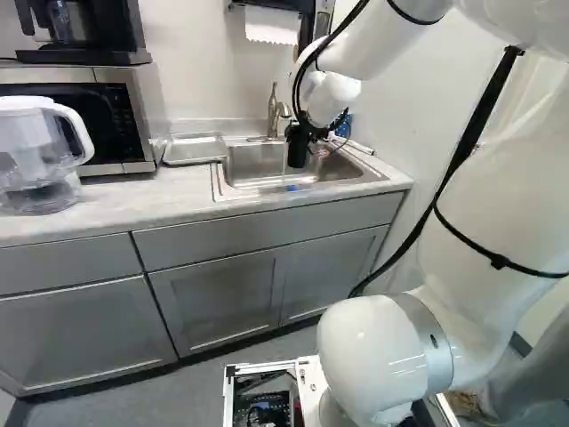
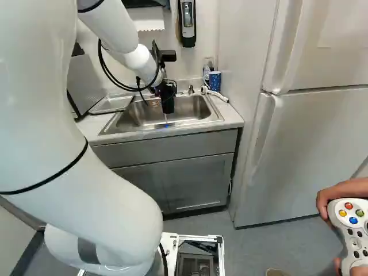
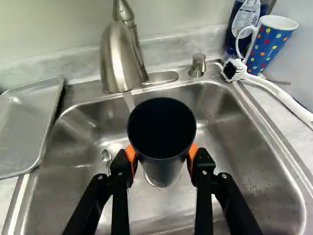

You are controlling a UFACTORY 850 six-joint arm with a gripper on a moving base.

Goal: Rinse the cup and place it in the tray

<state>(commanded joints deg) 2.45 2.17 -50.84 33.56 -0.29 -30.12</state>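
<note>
Over the sink, my gripper (image 2: 167, 86) holds the black cup (image 2: 167, 104). In the wrist view the gripper (image 3: 161, 159) has its orange pads pressed on the cup (image 3: 162, 164) from both sides, and the cup's dark round opening faces the camera. Water runs from the faucet (image 3: 120, 58) just behind the cup's rim; whether any enters the cup I cannot tell. The metal tray (image 3: 22, 129) lies on the counter beside the sink, nothing on its visible part; it also shows as a tray (image 1: 196, 149) in the left base view.
The steel sink (image 3: 244, 161) has a spoon (image 3: 106, 157) in it. A white brush (image 3: 274, 90), a dotted blue mug (image 3: 270, 44) and a soap bottle (image 3: 244, 24) stand or lie by its corner. A microwave (image 1: 107, 116) and a water pitcher (image 1: 40, 156) occupy the counter.
</note>
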